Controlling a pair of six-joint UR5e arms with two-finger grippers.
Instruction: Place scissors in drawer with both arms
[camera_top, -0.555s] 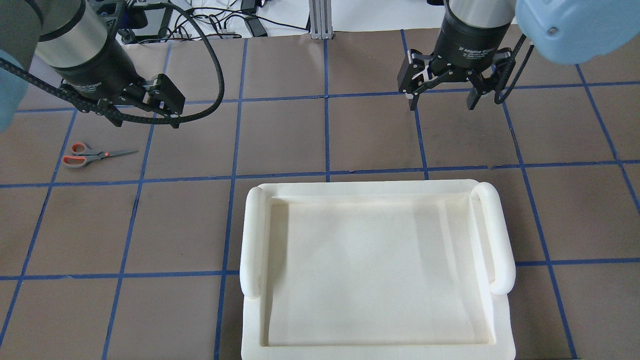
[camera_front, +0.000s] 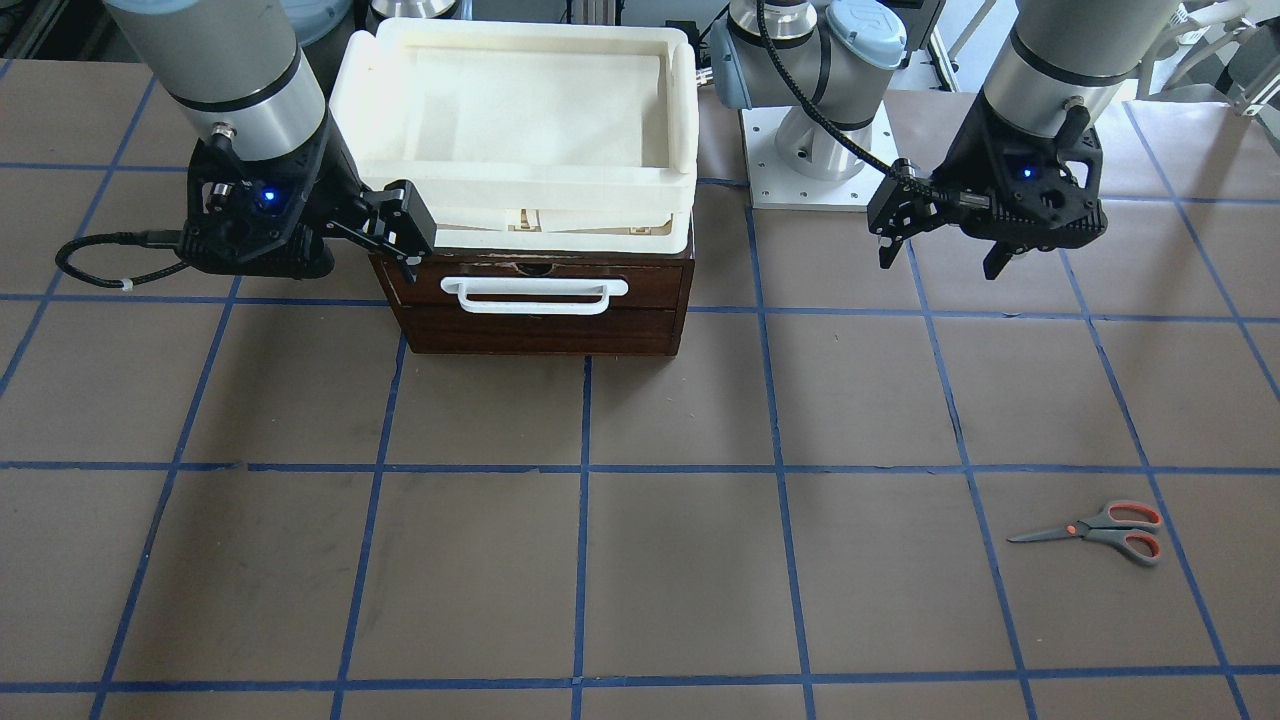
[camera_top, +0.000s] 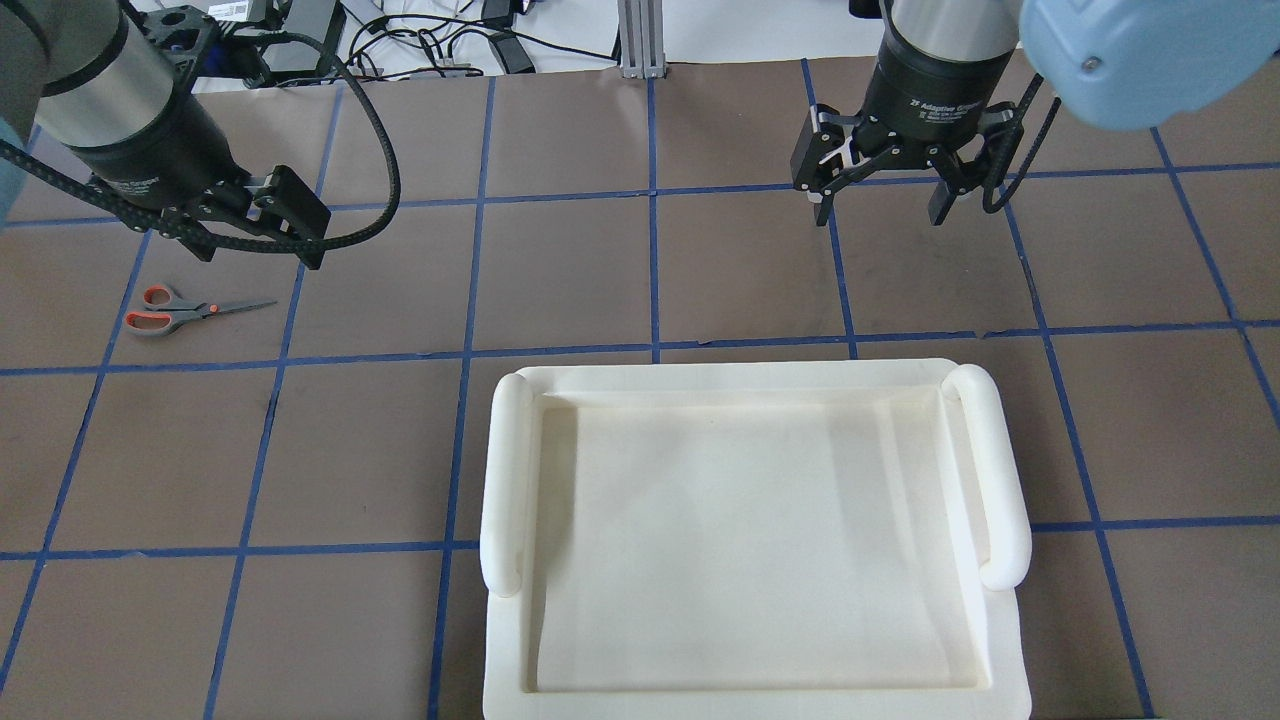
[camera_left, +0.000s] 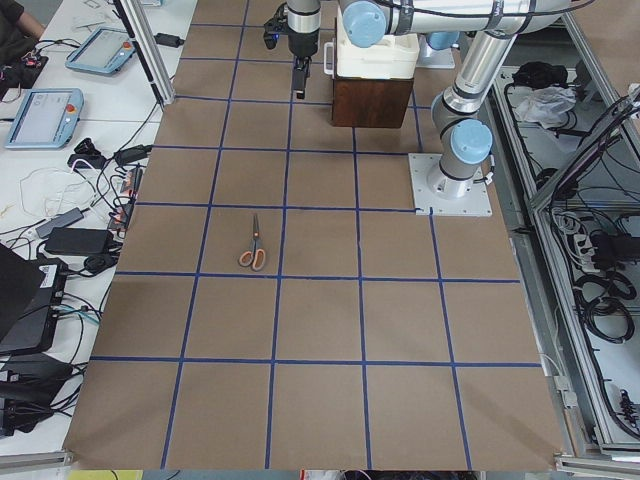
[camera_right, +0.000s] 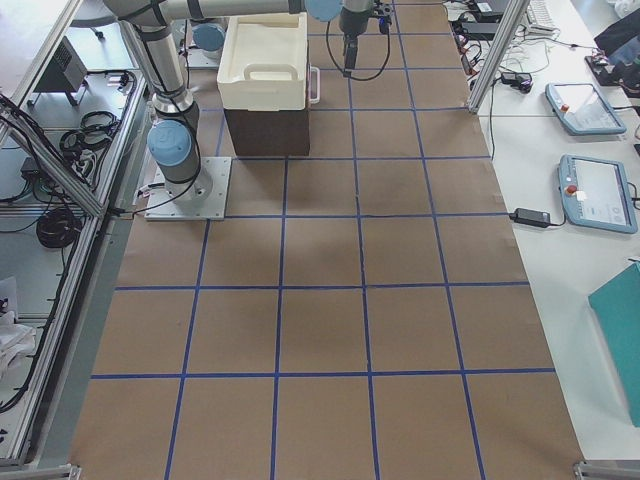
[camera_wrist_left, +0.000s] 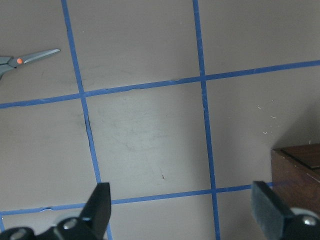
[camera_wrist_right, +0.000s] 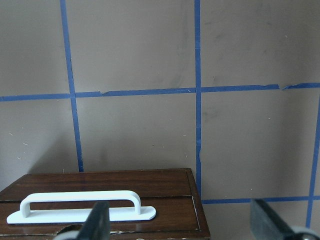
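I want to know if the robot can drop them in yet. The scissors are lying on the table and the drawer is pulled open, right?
Not quite. The drawer is shut, not pulled open: the exterior front-facing view shows it pushed fully in. The scissors do lie on the table, as you said.

Scissors (camera_front: 1087, 530) closed, flat on table, well apart frm drawer (camera_front: 660, 285); drawer shut, dark wood.
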